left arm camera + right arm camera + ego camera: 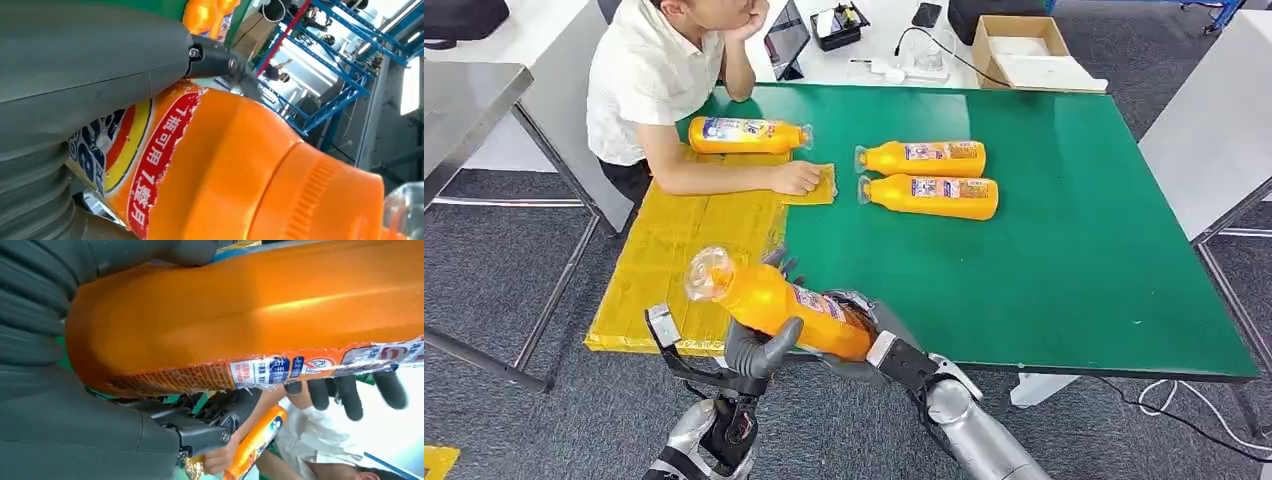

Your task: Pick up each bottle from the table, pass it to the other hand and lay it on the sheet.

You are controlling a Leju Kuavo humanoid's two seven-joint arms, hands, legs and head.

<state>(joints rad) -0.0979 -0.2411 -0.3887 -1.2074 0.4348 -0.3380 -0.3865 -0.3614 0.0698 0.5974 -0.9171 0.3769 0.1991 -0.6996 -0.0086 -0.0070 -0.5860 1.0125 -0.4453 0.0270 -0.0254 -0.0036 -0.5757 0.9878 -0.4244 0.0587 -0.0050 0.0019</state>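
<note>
An orange bottle (774, 298) with a clear cap hangs above the table's front edge, cap toward the yellow sheet (674, 250). My left hand (759, 352) grips its middle from below, thumb across the body (225, 165). My right hand (864, 322) holds its base end, and its dark fingers (345, 392) wrap the orange body (260, 315). Another bottle (749, 135) lies on the sheet's far end. Two more bottles (922, 158) (929, 196) lie side by side on the green table (1044, 250).
A person in a white shirt (649, 80) leans on the far left corner, with a hand (796, 178) resting on the sheet. A cardboard box (1022, 50) and small items sit on the white desk behind. A grey table (464, 110) stands at the left.
</note>
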